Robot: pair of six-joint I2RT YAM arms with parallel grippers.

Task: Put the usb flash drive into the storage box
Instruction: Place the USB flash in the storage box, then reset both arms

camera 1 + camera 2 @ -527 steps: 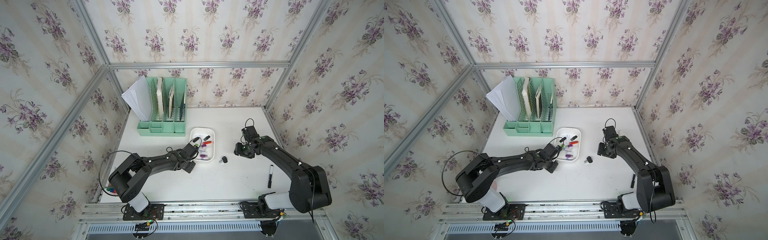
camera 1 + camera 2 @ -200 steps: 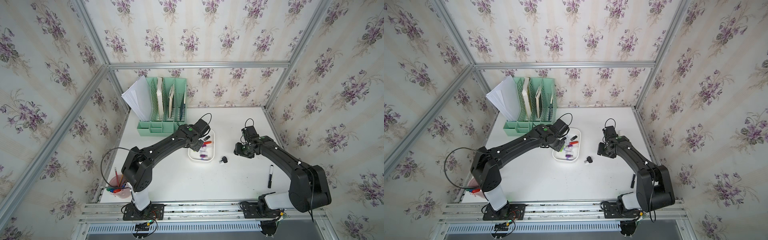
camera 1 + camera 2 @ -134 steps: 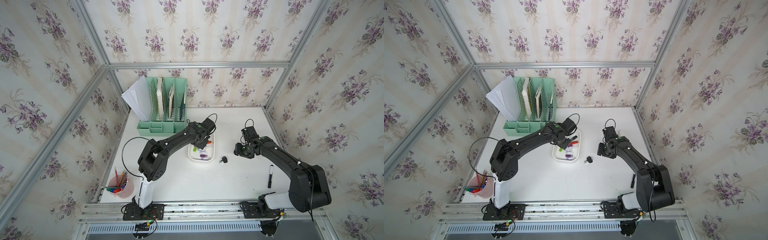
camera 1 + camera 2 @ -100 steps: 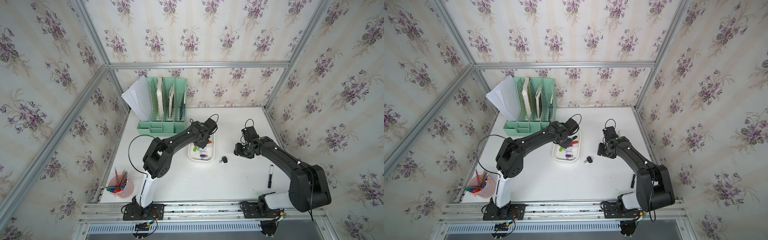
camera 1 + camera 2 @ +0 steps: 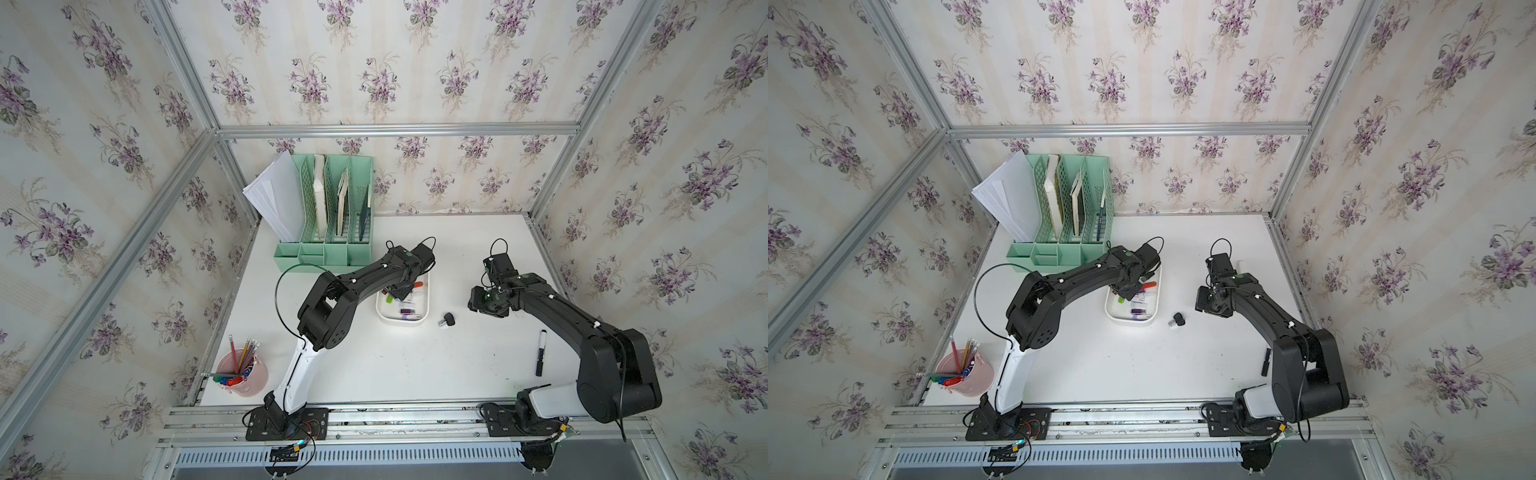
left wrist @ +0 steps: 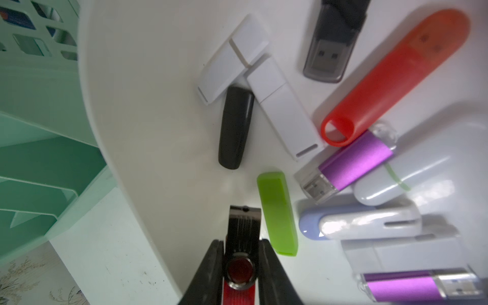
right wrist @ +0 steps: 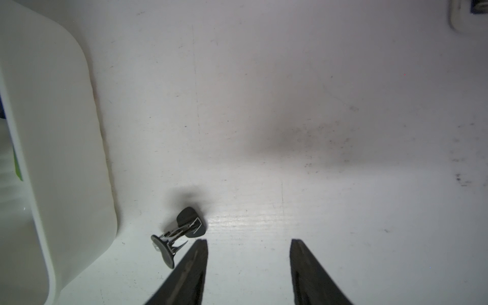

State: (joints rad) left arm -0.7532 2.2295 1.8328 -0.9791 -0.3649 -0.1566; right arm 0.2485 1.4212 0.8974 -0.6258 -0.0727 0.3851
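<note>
top views, storage box (image 5: 401, 323): white tub at mid-table, just on the near side of the green file organizer (image 5: 328, 253). several small drives lie inside.
top views, left gripper (image 5: 397, 292): reaches down over the far-left part of the tub. jaws and load are too small to read from here.
top views, right gripper (image 5: 1208, 301): low over bare table, right of the tub and apart from it. a small black clip (image 5: 447, 319) lies on the table between them.
top views, other: black marker (image 5: 541, 351) at near right, pink pen cup (image 5: 243, 374) at near left.
left wrist, usb flash drive (image 6: 244, 227): red body with a metal swivel cover, pinched in a narrow grip between the left jaws.
left wrist, drive position: the metal end hangs over the tub's floor, close to its left wall. it seems raised clear of the green, black and white drives lying below.
right wrist, claw: jaws stand apart at a middling width with nothing between them. the clip lies just beside one fingertip, and the tub's outer wall shows at the edge.
step in hand: judged as the end of the carry, with the drive over the tub and not yet let go.
next move: ease the left jaws apart so the drive drops. a small shift toward the tub's middle first would keep it off the left rim, then lift straight up, clear of the contents.
</note>
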